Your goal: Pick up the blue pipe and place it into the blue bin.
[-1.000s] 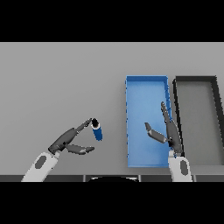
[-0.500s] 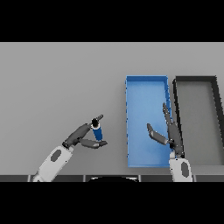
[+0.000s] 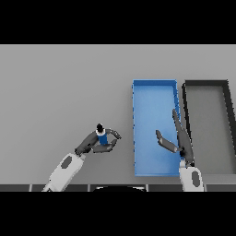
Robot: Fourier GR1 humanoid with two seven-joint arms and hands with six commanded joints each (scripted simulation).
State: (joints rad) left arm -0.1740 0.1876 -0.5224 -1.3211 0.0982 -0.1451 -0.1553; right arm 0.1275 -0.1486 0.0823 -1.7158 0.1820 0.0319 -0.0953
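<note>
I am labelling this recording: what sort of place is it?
Probably a bare sorting workbench: a plain grey table with a blue bin and a dark bin beside it.

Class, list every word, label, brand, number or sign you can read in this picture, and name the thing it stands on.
There are none: no readable text shows anywhere.
The blue pipe, held in the left hand, is plain.
The blue bin and the dark bin carry no marks.
The right hand and the grey table are bare of writing too.
</note>
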